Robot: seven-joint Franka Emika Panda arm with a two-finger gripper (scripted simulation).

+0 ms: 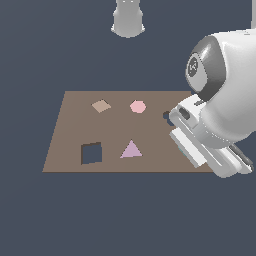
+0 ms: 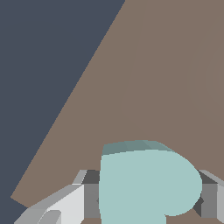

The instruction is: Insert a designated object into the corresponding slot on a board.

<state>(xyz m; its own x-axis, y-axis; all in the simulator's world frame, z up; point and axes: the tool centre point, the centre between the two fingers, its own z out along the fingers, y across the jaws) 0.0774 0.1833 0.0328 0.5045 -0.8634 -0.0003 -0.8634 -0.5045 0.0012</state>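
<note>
In the wrist view, my gripper is shut on the pale teal heart block, with a grey finger on each side of it. The block hangs over the brown board close to one of its edges. In the exterior view the board lies flat on the dark floor. The arm's white hand hangs over the board's right end and hides the fingers and the heart. A dark bit of the heart slot shows just left of the hand; the rest is hidden.
On the board are a tan diamond, a pink hexagon, a lilac triangle and a larger dark square hole. The robot's base stands beyond the board's far edge.
</note>
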